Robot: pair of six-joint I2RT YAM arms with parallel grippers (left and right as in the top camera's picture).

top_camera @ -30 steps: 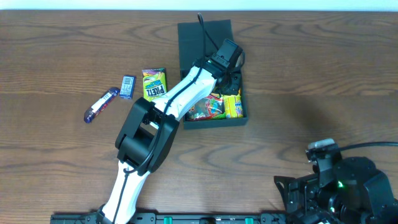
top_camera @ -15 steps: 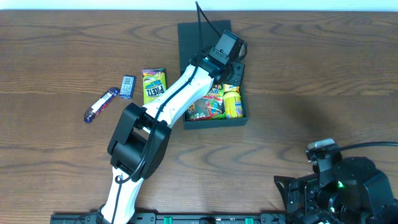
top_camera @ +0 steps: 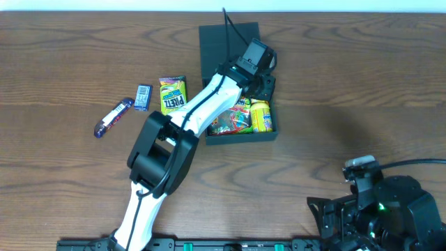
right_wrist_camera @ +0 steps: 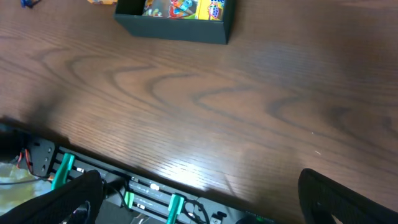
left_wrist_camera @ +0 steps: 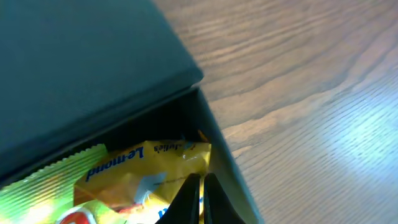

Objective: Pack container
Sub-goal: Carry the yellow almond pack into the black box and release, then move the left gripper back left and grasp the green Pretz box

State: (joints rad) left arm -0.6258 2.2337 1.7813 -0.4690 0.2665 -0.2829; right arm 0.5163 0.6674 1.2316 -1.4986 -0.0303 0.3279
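Note:
The container, a matte black box (top_camera: 240, 137), stands at the table's back middle with its flap lid (top_camera: 228, 42) open flat behind it. Inside lie a yellow packet (top_camera: 260, 116) and colourful packets (top_camera: 232, 123). My left gripper (top_camera: 260, 82) reaches into the box's back right corner. In the left wrist view its fingers (left_wrist_camera: 202, 200) are shut, with nothing seen between them, just above the yellow packet (left_wrist_camera: 146, 168) by the box wall (left_wrist_camera: 219, 146). My right gripper (right_wrist_camera: 199, 183) is open and empty at the front right (top_camera: 362, 188), far from the box (right_wrist_camera: 174, 26).
Left of the box on the wood table lie a green-yellow snack packet (top_camera: 172, 94), a small blue packet (top_camera: 143, 96) and a purple bar (top_camera: 113, 117). The black rail with green clamps (right_wrist_camera: 143, 199) runs along the front edge.
My left wrist lifted a little toward the box's back, then came slightly forward again. The right arm and the loose snacks have not moved.

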